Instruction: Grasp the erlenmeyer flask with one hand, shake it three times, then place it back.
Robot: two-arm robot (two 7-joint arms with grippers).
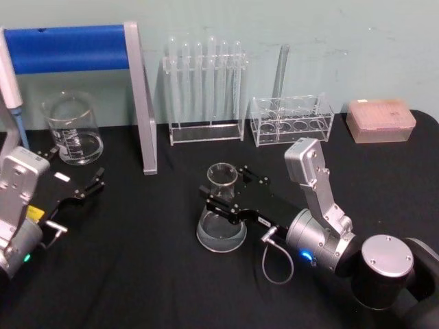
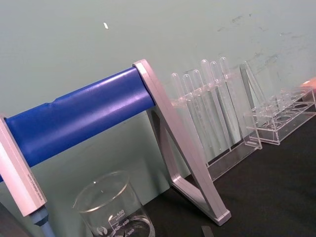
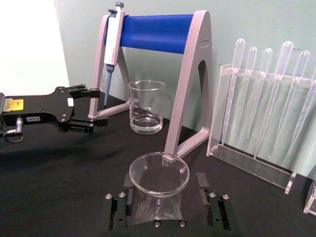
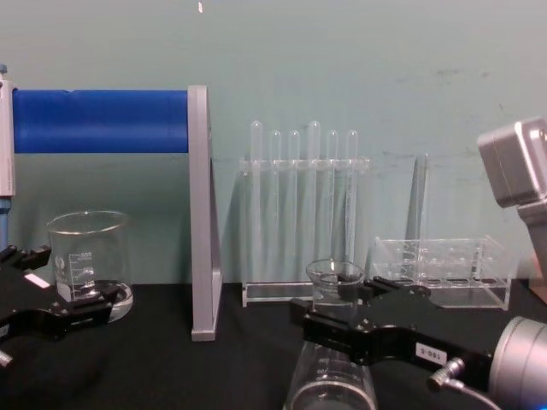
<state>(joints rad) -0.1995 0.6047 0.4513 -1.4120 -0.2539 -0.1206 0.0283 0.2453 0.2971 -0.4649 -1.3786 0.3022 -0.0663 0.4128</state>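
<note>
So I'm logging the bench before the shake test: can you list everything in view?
erlenmeyer flask: one, clear, centre of table, standing
beaker: one, clear, back left
pipette stand: one, grey with blue bar, back left
pipette: one, white and blue, hanging on the stand
tube rack: one, clear, back centre, six clear tubes
second rack: one, clear, right of the first, one tube
tip box: one, pink, back right
table: one, black
left claw: one, black, open, near the beaker
right claw: one, black, open, either side of the flask's neck
</note>
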